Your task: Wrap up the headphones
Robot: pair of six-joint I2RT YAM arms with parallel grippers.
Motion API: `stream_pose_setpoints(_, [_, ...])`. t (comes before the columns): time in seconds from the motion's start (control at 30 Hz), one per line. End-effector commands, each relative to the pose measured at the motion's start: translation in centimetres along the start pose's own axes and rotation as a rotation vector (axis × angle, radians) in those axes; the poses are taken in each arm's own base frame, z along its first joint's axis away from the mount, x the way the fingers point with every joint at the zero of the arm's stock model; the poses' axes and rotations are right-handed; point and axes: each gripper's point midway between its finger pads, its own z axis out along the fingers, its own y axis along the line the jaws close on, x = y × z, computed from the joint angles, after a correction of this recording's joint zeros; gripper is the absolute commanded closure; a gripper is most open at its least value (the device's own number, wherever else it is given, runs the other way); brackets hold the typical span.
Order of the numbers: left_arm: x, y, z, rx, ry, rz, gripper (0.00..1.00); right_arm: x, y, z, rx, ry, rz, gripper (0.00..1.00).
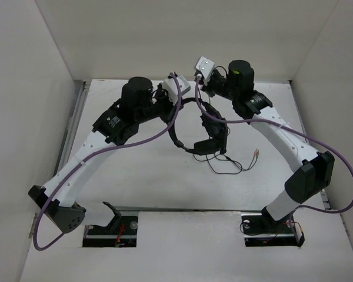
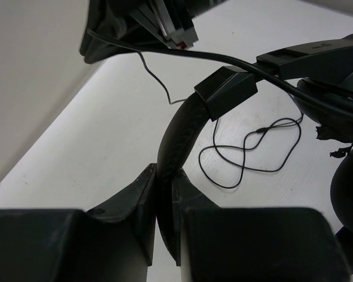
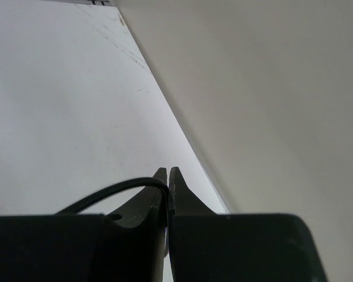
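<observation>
Purple cables (image 1: 153, 134) flank the headphones (image 1: 210, 145)

Near table (image 1: 165, 188) open, headphone cable (image 1: 226, 172) loops mid-right — walls (image 1: 23, 88) hem sides

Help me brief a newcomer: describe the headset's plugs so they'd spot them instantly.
Over the middle of the table are the headphones. Their thin cable loops toward the right arm, ending in the plugs: two tiny coloured tips, unlike the thick purple cables.

Left arm (image 1: 85, 154) and right arm (image 1: 282, 138) with white link shells and black joint housings, thick purple cable (image 1: 35, 226) looped along each, white wrist camera box (image 1: 205, 66), matte black tapered gripper fingers (image 2: 132, 208).
</observation>
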Motion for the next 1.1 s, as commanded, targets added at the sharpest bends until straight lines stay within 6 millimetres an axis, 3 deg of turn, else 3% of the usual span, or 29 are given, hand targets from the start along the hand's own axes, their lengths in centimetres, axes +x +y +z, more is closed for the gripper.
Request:
stream_pose_setpoints(0.0, [-5.3,0.6,-2.5,-0.016,-0.155,0.023,1.00,0.6,-1.5,-0.3,0.046,0.000,0.016,1.00])
stream_pose_setpoints(0.3, [-6.4,1.8,-3.7,-0.052,-0.187,0.011,1.00,0.5,-2.3,-1.2,0.068,-0.010,0.071,1.00])
stream_pose_setpoints(0.47, [-8.3,3.2,-4.7,-0.082,-0.241,-0.039,1.00,-1.8,-1.4,-2.4,-0.048,-0.114,0.368,0.92])
stream_pose_setpoints(0.6, [-10.8,4.2,-6.0,-0.096,-0.308,-0.087,1.00,-3.4,0.8,-3.3,-0.187,-0.166,0.551,0.89])
stream_pose_setpoints(0.8, [-14.6,6.1,-7.9,-0.097,-0.426,-0.210,1.00,-3.1,4.4,-3.6,-0.332,-0.198,0.769,0.81])
stream_pose_setpoints(1.07, [-15.5,8.8,-8.7,-0.146,-0.491,-0.307,1.00,-6.3,7.6,-4.8,-0.534,-0.308,1.044,0.70])
